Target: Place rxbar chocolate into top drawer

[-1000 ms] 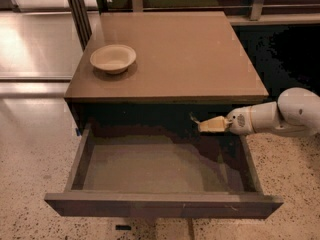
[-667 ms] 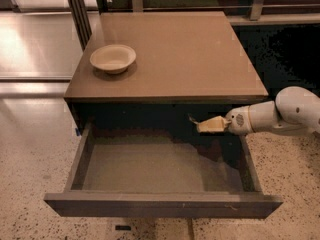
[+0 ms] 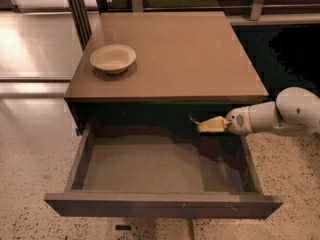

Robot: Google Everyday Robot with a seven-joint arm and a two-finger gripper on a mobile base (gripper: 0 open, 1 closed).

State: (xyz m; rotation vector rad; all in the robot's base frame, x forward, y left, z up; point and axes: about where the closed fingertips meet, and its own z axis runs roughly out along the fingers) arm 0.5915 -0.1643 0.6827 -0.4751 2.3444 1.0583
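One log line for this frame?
gripper: above open top drawer, rear right | rxbar chocolate: cannot make out | bowl: on cabinet top

A cream bowl [image 3: 113, 58] is seen on the plain matt brown cabinet top [image 3: 190, 59], above the top drawer [image 3: 160, 205], whose front panel is rendered in dark grey-brown and whose bottom is shown in flat grey. The gripper [image 3: 200, 127], coloured pale cream, is pictured over the drawer's right rear corner, carried on a glossy white arm [image 3: 295, 111]. The speckled floor [image 3: 30, 154] is patterned in beige with dark and light grains, while a shiny pale-grey floor [image 3: 35, 39] is seen at upper left, crossed by dark posts [image 3: 80, 9]
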